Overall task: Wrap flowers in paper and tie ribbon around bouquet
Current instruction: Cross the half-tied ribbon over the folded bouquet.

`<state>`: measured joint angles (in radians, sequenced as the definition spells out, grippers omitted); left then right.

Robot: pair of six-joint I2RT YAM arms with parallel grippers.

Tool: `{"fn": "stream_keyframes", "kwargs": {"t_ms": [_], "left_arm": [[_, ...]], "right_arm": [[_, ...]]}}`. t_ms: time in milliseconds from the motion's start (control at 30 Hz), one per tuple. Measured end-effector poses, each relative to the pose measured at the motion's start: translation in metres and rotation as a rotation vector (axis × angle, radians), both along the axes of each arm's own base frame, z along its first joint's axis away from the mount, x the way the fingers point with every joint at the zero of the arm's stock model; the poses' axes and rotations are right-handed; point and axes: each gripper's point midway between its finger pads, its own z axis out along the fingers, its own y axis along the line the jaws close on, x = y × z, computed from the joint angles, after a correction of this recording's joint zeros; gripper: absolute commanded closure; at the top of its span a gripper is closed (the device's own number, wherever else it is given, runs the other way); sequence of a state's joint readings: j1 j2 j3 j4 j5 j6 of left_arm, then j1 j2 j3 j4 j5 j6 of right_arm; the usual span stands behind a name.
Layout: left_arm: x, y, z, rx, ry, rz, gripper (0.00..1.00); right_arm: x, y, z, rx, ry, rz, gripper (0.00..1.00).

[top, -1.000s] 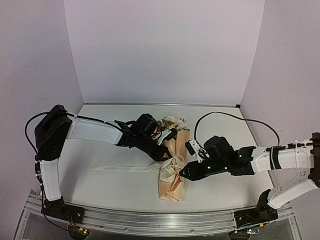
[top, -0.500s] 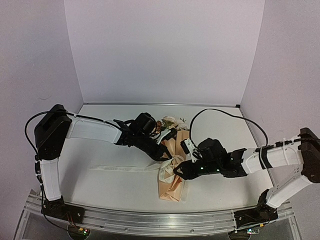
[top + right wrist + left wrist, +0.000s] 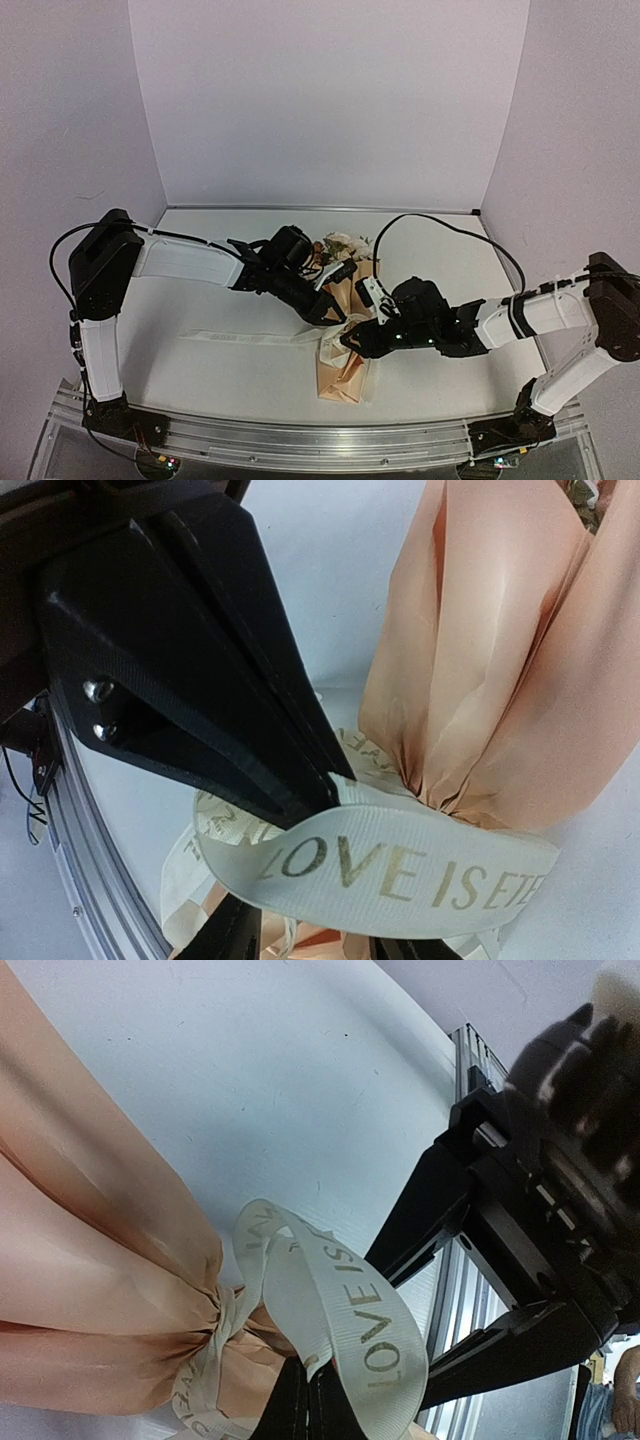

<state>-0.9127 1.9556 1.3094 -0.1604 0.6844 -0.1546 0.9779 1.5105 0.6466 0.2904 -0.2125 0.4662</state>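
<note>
The bouquet (image 3: 343,350) lies on the table, a cone of peach-tan paper (image 3: 90,1260) cinched at the waist. The flowers (image 3: 345,244) poke out at its far end. The creamy ribbon (image 3: 340,1300) is knotted round the waist, and one lettered loop stands up from the knot. My left gripper (image 3: 305,1410) is shut on the base of that loop. My right gripper (image 3: 310,940) is open, jaws apart on either side of the loop (image 3: 400,870), right against the left gripper's black fingers (image 3: 200,680). A ribbon tail (image 3: 250,337) trails left across the table.
White walls close in the table at the back and on both sides. A metal rail (image 3: 300,440) runs along the near edge beside the arm bases. The two arms meet over the bouquet (image 3: 340,320), close enough to crowd each other.
My right arm has slid left along the table until its gripper reaches the ribbon loop at the bouquet's waist. The left gripper has kept its hold and stayed put.
</note>
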Motion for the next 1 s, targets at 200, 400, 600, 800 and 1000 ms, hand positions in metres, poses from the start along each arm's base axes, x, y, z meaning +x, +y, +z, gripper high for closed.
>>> {"fn": "stream_keyframes", "kwargs": {"t_ms": [200,400,600,800,1000], "left_arm": [[-0.004,-0.001,0.002,-0.013,0.014,-0.02,1.0],[-0.006,-0.001,0.003,-0.018,0.022,-0.028,1.0],[-0.002,0.001,0.002,-0.013,0.019,-0.016,1.0],[0.012,0.005,0.0,0.003,0.0,0.029,1.0],[0.019,0.008,-0.002,0.013,-0.012,0.053,1.0]], "right_arm": [[-0.006,0.002,-0.005,0.002,0.019,0.032,0.74],[-0.012,0.004,-0.012,-0.003,0.045,0.066,1.0],[-0.016,0.0,-0.016,-0.009,0.054,0.068,1.0],[-0.019,-0.011,-0.011,-0.025,0.04,0.062,1.0],[-0.016,-0.026,-0.005,-0.101,0.003,0.049,1.0]]}}
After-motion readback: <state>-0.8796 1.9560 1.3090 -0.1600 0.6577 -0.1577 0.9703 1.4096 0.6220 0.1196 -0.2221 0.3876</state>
